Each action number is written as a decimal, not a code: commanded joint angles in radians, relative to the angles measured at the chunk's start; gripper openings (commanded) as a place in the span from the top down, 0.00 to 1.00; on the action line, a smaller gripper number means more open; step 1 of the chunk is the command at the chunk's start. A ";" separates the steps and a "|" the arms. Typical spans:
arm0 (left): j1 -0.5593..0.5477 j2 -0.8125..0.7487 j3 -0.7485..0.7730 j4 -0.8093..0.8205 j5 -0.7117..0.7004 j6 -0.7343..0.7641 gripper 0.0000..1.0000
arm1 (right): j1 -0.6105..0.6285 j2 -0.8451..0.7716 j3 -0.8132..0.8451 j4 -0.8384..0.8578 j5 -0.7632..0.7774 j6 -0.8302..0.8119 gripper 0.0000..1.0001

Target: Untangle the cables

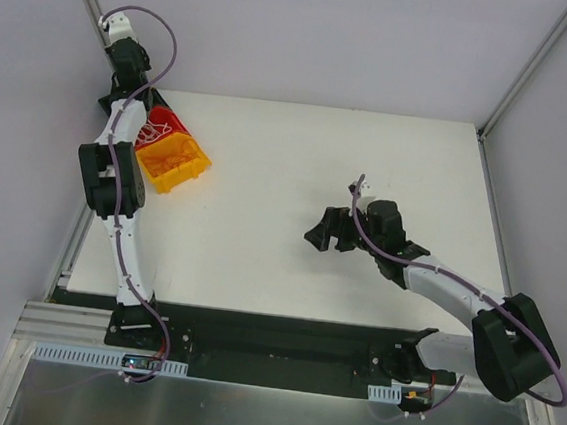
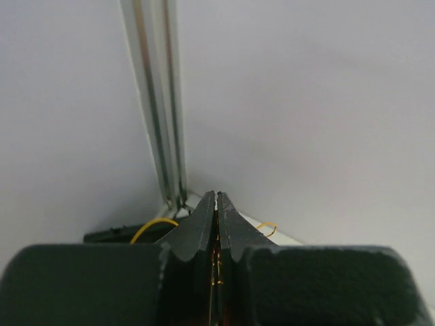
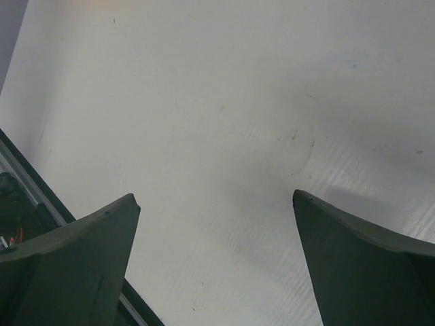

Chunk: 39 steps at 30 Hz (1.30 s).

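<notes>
In the left wrist view my left gripper point(image 2: 217, 195) is shut, and orange-yellow glints of a thin cable show in the slit between its fingers point(image 2: 198, 231). Yellow cable loops come out on both sides of it, one on the left point(image 2: 153, 225) and one on the right point(image 2: 268, 227). The left arm point(image 1: 124, 117) reaches to the table's far left corner. More cables lie in the red bin point(image 1: 160, 122) and the yellow bin point(image 1: 175, 162). My right gripper point(image 1: 325, 232) point(image 3: 214, 197) stands wide open over bare white table point(image 3: 224, 102), with nothing between its fingers.
The two bins sit side by side just right of the left arm. A metal frame post point(image 2: 163, 102) rises at the corner between two grey walls. A second post point(image 1: 534, 66) stands at the far right corner. A black rail point(image 1: 281, 338) runs along the near edge.
</notes>
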 commanded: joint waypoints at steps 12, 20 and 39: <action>0.068 0.120 0.068 -0.087 -0.247 -0.078 1.00 | -0.076 0.031 -0.054 0.198 -0.142 0.081 0.02; 0.097 0.263 0.255 -0.374 -0.144 -0.263 1.00 | -0.080 0.036 -0.061 0.214 -0.147 0.090 0.02; 0.113 0.121 0.255 -0.403 0.015 -0.273 0.41 | -0.085 0.054 -0.061 0.244 -0.165 0.107 0.01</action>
